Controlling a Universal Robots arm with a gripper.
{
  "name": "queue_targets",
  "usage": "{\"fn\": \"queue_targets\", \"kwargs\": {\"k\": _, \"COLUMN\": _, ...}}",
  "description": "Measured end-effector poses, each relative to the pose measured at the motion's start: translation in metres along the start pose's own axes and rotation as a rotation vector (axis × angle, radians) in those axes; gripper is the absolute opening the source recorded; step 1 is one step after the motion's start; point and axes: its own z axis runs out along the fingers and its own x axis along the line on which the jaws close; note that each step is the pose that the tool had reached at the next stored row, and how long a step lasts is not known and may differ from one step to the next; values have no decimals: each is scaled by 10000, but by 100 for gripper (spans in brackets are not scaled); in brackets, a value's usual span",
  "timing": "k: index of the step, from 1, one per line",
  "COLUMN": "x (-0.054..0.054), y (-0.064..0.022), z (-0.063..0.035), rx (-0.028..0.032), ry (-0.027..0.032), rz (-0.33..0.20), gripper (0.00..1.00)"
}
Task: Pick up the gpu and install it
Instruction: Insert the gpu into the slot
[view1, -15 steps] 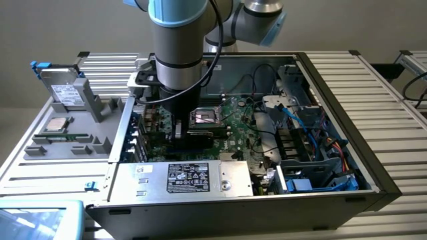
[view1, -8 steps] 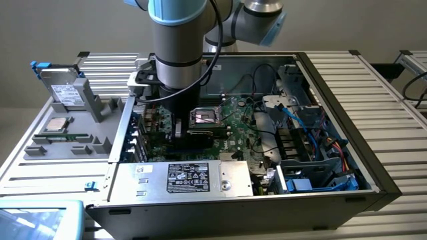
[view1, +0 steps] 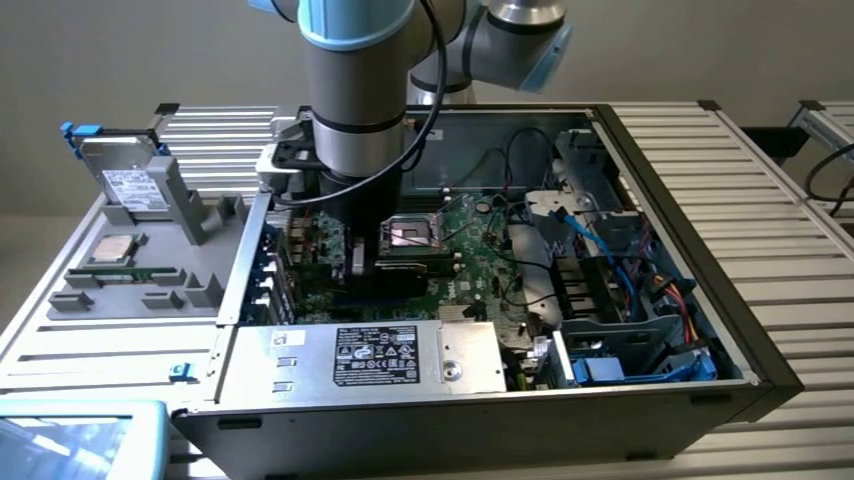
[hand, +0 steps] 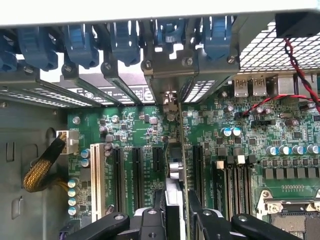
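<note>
Around the gripper (hand: 176, 217), clamped on the gpu (hand: 175, 170), the black expansion slots (hand: 136, 175) lay bare on both sides. Blue bracket latches (hand: 125, 40) walled off the far end. The power supply (view1: 380, 355) and CPU socket (view1: 414, 235) crowded the arm (view1: 354, 100). The braided cable (hand: 40, 167) lay well apart.

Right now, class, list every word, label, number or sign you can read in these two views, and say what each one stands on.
No text can be read letter for letter.
Black label on the silver metal box: print and symbols, too small.
White sticker on the hard drive: blurred.
White markings on the motherboard: too small.
</note>
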Motion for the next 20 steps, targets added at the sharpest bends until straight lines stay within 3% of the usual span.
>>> {"fn": "queue_targets", "kwargs": {"k": 6, "x": 0, "y": 18, "z": 0, "rx": 54, "ry": 26, "rz": -148, "gripper": 29}}
{"fn": "queue_targets", "kwargs": {"k": 14, "x": 1, "y": 42, "z": 2, "rx": 260, "ry": 29, "rz": -391, "gripper": 29}}
{"fn": "queue_targets", "kwargs": {"k": 20, "x": 1, "y": 41, "z": 2, "rx": 273, "ry": 33, "rz": -440, "gripper": 29}}
